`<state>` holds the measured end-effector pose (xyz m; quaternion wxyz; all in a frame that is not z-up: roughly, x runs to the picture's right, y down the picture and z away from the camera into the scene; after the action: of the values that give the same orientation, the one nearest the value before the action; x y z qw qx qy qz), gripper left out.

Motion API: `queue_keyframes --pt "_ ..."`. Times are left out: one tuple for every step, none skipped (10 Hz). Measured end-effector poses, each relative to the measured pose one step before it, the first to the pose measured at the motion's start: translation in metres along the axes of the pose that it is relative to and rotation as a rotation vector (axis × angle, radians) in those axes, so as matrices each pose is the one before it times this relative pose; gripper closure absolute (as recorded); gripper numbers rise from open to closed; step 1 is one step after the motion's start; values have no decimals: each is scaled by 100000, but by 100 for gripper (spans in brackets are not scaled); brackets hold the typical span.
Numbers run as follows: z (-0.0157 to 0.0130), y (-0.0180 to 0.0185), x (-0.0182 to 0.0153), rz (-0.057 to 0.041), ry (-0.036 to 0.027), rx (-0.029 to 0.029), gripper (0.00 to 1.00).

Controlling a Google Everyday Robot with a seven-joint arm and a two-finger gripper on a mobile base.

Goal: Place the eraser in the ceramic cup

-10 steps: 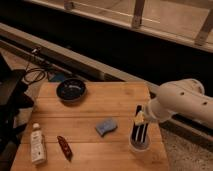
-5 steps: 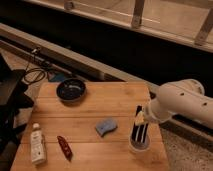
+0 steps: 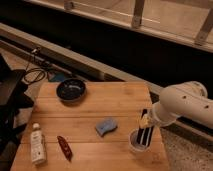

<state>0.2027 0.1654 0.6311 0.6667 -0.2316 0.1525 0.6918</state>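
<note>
The white ceramic cup (image 3: 136,143) stands near the front right corner of the wooden table (image 3: 90,122). The black eraser with white stripes (image 3: 145,135) is held in my gripper with its lower end above the cup. My gripper (image 3: 144,120) hangs right above the cup at the end of the white arm (image 3: 185,107), at the top of the eraser.
A dark blue-black bowl (image 3: 70,90) sits at the back left. A blue wavy-edged pad (image 3: 106,126) lies left of the cup. A white bottle (image 3: 36,144) and a red chili (image 3: 64,147) lie at the front left. Cables (image 3: 35,75) lie on the floor beyond the table.
</note>
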Motion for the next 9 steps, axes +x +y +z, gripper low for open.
queue_keyframes --pt "-37 -755 554 1273 873 926 85" --pt "-37 -303 225 752 288 -14 85" --pt "3 -45 225 -152 819 -108 85" --pt "-46 156 209 -872 1281 -848 85" --pt "-186 30 538 -1028 2052 -1959 85" --pt "-107 264 604 -1575 1913 -3237 85" --pt "58 851 285 -2409 1613 -2855 85" --pt "297 995 325 -2619 2370 -2701 85" --pt "349 760 331 -1827 2072 -2536 85"
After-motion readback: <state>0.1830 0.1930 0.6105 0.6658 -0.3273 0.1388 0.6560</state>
